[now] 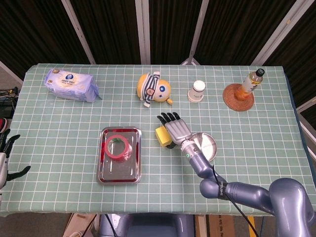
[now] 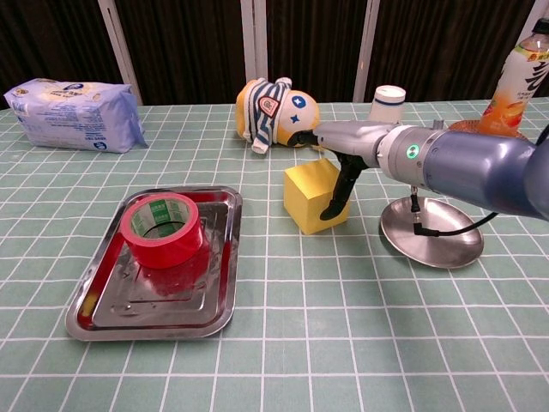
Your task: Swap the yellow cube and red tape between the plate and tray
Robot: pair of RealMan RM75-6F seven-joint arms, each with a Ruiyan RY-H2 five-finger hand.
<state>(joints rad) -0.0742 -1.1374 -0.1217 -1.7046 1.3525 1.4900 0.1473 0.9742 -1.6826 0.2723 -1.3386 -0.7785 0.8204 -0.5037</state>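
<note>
Hanging off the table's left edge, the left hand (image 1: 5, 155) shows only in the head view, fingers spread and holding nothing. At the far left of the green checked table (image 1: 59, 133) lies a blue wipes packet (image 1: 70, 84). Nearer the front sits the steel tray (image 2: 111, 300), with the red tape (image 2: 163, 230) lying flat in the tray's back half. Behind and to the right, a striped yellow plush toy (image 2: 274, 112) lies on its side. The yellow cube (image 2: 313, 197) rests on the cloth between tray and plate, touching neither. The right hand (image 1: 177, 130) lies over the cube's top, fingers extended and slightly apart toward the toy, while the thumb reaches down the cube's right face in the chest view; a firm grip cannot be confirmed. Just right of the cube sits the steel plate (image 2: 446, 249), with nothing in it. Beyond it stand a white paper cup (image 2: 386, 101) and, furthest right, a juice bottle (image 1: 251, 83) on a brown coaster (image 1: 232, 101).
</note>
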